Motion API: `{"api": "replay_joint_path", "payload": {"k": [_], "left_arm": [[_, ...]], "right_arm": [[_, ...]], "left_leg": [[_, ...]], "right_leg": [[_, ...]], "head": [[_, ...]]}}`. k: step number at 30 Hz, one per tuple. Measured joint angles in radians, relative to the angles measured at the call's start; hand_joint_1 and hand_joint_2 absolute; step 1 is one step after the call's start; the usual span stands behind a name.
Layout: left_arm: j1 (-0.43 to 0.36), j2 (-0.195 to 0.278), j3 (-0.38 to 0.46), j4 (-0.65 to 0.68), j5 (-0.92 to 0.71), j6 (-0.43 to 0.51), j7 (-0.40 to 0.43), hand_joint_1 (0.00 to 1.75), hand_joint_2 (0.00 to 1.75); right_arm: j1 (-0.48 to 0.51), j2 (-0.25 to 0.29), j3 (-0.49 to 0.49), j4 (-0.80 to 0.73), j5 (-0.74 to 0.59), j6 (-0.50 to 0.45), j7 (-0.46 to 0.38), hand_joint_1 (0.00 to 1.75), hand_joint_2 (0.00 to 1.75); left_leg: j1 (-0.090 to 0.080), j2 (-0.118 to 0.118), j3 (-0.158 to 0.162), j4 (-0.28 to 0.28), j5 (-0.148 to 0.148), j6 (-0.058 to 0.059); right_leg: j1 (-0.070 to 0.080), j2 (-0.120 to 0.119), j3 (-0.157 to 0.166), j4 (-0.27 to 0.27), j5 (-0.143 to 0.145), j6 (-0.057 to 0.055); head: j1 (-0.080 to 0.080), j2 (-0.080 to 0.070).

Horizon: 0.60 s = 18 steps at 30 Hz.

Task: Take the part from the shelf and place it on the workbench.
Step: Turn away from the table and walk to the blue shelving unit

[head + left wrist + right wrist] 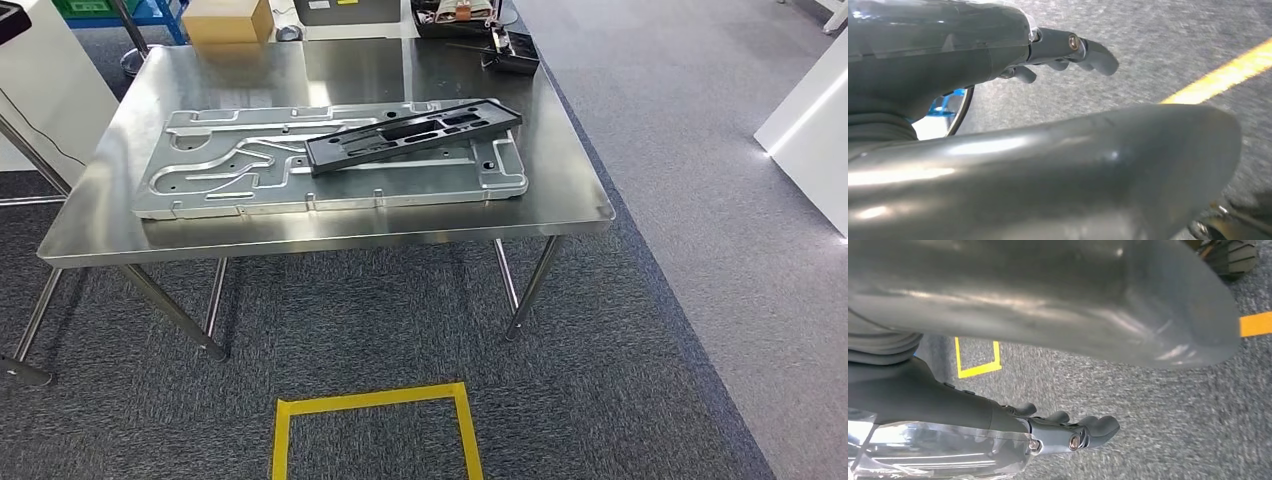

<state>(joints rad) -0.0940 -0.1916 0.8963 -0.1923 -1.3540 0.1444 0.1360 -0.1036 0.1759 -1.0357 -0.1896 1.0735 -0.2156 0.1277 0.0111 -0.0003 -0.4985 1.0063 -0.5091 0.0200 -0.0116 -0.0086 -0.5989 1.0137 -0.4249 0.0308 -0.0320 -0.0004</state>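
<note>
Black plastic is what you are after: the part [412, 134] already lies on the workbench [560, 190], resting across a large grey metal plate [200, 175], its long axis running side to side and slightly tilted. Your left hand [1068, 50] and right hand [1068, 432] both hang low beside the body above grey carpet [1148, 415], fingers loosely apart and holding nothing. That puts the part up and forward of both hands, well apart from either, and neither looks clearly nearer. Judging by how things lie, the placing seems done. Yellow floor tape [375, 400] marks a square before the bench.
</note>
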Motion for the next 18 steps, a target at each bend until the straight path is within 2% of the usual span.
{"api": "replay_joint_path", "payload": {"k": [1,2,3,4,5,6,7,8,10,11,12,15,16,17,18], "left_arm": [[-0.002,0.0,-0.001,0.0,-0.002,-0.001,0.002,0.0,0.0],[-0.004,0.001,-0.003,0.0,-0.005,-0.002,0.003,0.0,0.0],[-0.006,0.001,-0.005,0.0,-0.007,-0.005,0.004,0.0,0.0],[-0.007,0.001,-0.008,0.0,-0.008,-0.006,0.006,0.0,0.0],[-0.007,0.001,-0.01,0.0,-0.009,-0.008,0.007,0.0,0.0],[-0.006,0.001,-0.012,0.0,-0.009,-0.009,0.008,0.0,0.0],[-0.006,0.001,-0.012,0.0,-0.01,-0.01,0.008,0.0,0.0],[-0.005,0.001,-0.013,0.0,-0.01,-0.011,0.008,0.0,0.0],[-0.005,0.0,-0.014,0.0,-0.01,-0.011,0.008,0.0,0.0],[-0.004,0.0,-0.015,0.0,-0.01,-0.011,0.008,0.0,0.0],[-0.005,-0.001,-0.015,0.0,-0.01,-0.011,0.008,0.0,0.0],[-0.005,-0.002,-0.015,0.0,-0.01,-0.011,0.008,0.0,0.0],[-0.004,-0.002,-0.015,0.0,-0.01,-0.011,0.008,0.0,0.0],[-0.003,-0.001,-0.015,0.0,-0.01,-0.011,0.008,0.0,0.0],[-0.002,-0.001,-0.015,0.0,-0.009,-0.011,0.008,0.0,0.0]], "right_arm": [[0.001,0.0,-0.001,0.0,-0.003,-0.002,0.0,0.0,0.0],[0.001,0.0,-0.002,0.0,-0.005,-0.003,-0.001,0.0,0.0],[0.001,0.0,-0.003,0.0,-0.007,-0.005,-0.003,0.0,0.0],[0.0,0.0,-0.004,0.0,-0.009,-0.006,-0.007,0.0,0.0],[0.001,0.0,-0.004,0.0,-0.01,-0.006,-0.01,0.0,0.0],[0.001,0.0,-0.004,0.0,-0.011,-0.007,-0.014,0.0,0.0],[0.001,0.0,-0.005,0.0,-0.012,-0.007,-0.017,0.0,0.0],[0.002,0.0,-0.005,0.0,-0.013,-0.008,-0.019,0.0,0.0],[0.0,0.0,-0.005,0.0,-0.013,-0.009,-0.021,0.0,0.0],[-0.002,-0.001,-0.005,0.0,-0.013,-0.01,-0.021,0.0,0.0],[-0.002,-0.001,-0.005,-0.001,-0.013,-0.01,-0.022,0.0,0.0],[-0.003,-0.001,-0.005,0.0,-0.012,-0.011,-0.023,0.0,0.0],[-0.003,-0.001,-0.005,0.0,-0.012,-0.011,-0.023,0.0,0.0],[-0.002,-0.001,-0.005,0.0,-0.012,-0.011,-0.022,0.0,0.0],[-0.002,-0.001,-0.006,0.0,-0.012,-0.011,-0.022,0.0,0.0]], "left_leg": [[0.0,0.002,-0.006,-0.003,0.009,0.009],[0.001,0.004,-0.014,-0.005,0.018,0.017],[0.001,0.005,-0.024,-0.005,0.026,0.022],[0.0,0.006,-0.034,-0.004,0.033,0.025],[-0.002,0.007,-0.044,-0.003,0.04,0.025],[-0.003,0.008,-0.054,-0.002,0.047,0.025],[-0.005,0.008,-0.064,0.0,0.054,0.024],[-0.006,0.009,-0.072,0.001,0.059,0.022],[-0.009,0.008,-0.083,0.004,0.069,0.017],[-0.009,0.008,-0.085,0.004,0.074,0.013],[-0.009,0.009,-0.086,0.003,0.078,0.007],[-0.007,0.009,-0.09,0.001,0.09,-0.012],[-0.007,0.008,-0.097,0.011,0.078,-0.018],[-0.007,0.007,-0.108,0.038,0.048,-0.022],[-0.005,0.007,-0.125,0.086,0.005,-0.026]], "right_leg": [[-0.003,0.002,-0.008,0.017,-0.018,0.005],[-0.004,0.003,-0.022,0.052,-0.052,0.009],[-0.005,0.004,-0.042,0.106,-0.098,0.012],[-0.005,0.005,-0.065,0.172,-0.144,0.014],[-0.005,0.005,-0.081,0.233,-0.176,0.016],[-0.005,0.005,-0.085,0.268,-0.189,0.016],[-0.004,0.005,-0.068,0.266,-0.181,0.014],[-0.004,0.005,-0.03,0.22,-0.158,0.01],[0.001,0.005,0.076,0.064,-0.115,-0.002],[0.005,0.005,0.111,0.006,-0.101,-0.007],[0.009,0.005,0.13,-0.028,-0.096,-0.012],[0.01,0.003,0.125,-0.048,-0.08,-0.026],[0.008,0.001,0.119,-0.053,-0.071,-0.033],[0.005,-0.001,0.113,-0.058,-0.061,-0.04],[0.004,-0.002,0.104,-0.059,-0.053,-0.045]], "head": [[0.0,0.0],[0.0,0.0],[0.0,0.0],[0.0,0.0],[0.0,0.0],[0.0,0.0],[0.0,0.0],[0.0,0.0],[0.0,0.0],[0.0,0.0],[0.0,0.0],[0.0,0.0],[0.0,0.0],[0.0,0.0],[0.0,0.0]]}}
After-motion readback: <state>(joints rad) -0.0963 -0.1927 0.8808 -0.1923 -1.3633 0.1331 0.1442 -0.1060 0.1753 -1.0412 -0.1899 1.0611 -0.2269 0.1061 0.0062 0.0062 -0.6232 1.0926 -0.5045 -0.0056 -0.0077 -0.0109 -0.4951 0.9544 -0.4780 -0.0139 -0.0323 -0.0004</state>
